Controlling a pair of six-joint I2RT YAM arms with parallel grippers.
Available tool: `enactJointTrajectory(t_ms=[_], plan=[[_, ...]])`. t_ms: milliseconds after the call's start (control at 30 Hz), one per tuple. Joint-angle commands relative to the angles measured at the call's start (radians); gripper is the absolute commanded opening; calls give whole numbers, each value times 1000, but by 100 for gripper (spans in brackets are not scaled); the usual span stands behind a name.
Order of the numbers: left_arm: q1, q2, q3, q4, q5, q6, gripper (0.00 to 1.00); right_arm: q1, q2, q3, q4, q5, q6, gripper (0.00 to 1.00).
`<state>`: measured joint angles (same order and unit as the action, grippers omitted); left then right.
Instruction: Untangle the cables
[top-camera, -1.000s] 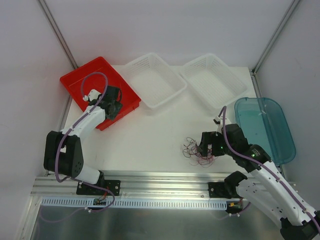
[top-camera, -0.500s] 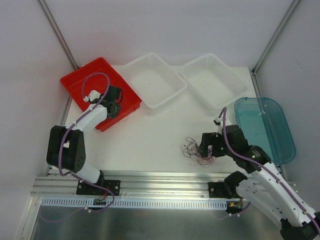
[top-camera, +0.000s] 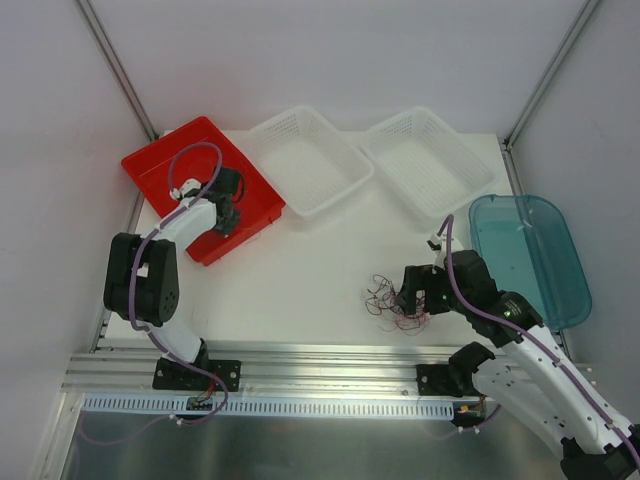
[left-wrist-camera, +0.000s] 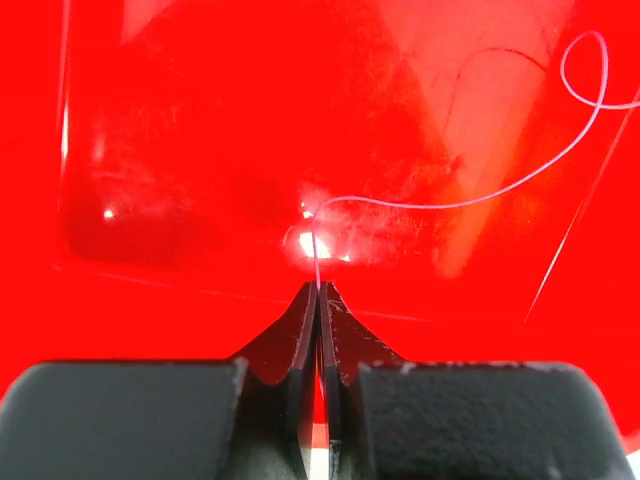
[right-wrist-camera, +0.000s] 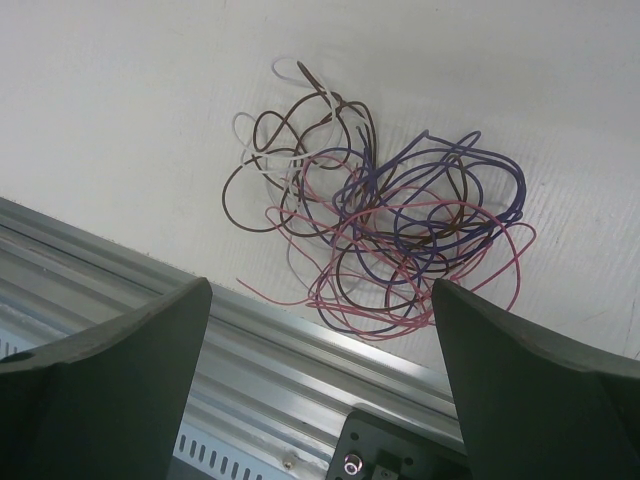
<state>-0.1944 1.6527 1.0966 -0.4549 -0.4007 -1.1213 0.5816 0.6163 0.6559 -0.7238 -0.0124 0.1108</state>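
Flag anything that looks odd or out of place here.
The cables lie in one knotted heap at the near edge of the table, in front of the open right gripper. One pink wire sits apart in the red tray, its end pinched in the shut left gripper. Nothing looks spilled or damaged.

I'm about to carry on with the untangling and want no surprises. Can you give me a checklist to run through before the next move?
1. Left claw shut: ok.
2. Pink wire clear of left claw: cannot tell; it meets the tips.
3. Pink wire wholly inside red tray: cannot tell; it runs off the picture's edge.
4. Right claw open: ok.
5. Right claw above tangle: ok.
6. Tangle on table: ok, though near its front edge.
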Motion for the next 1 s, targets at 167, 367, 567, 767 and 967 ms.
enactJointTrajectory(t_ms=[167, 367, 567, 767, 967], plan=[[52, -10, 166, -31, -3, 171, 0, 4, 8, -4, 7, 6, -16, 97], [118, 1, 299, -41, -1, 313, 0, 4, 17, -1, 7, 42, -10, 97], [174, 87, 433, -42, 0, 449, 0, 4, 20, 4, -3, 54, 0, 97], [188, 211, 560, -48, 54, 569, 19, 4, 39, 14, -19, 71, 16, 97], [188, 162, 522, -51, 146, 607, 63, 4, 56, 11, -20, 115, 49, 97]])
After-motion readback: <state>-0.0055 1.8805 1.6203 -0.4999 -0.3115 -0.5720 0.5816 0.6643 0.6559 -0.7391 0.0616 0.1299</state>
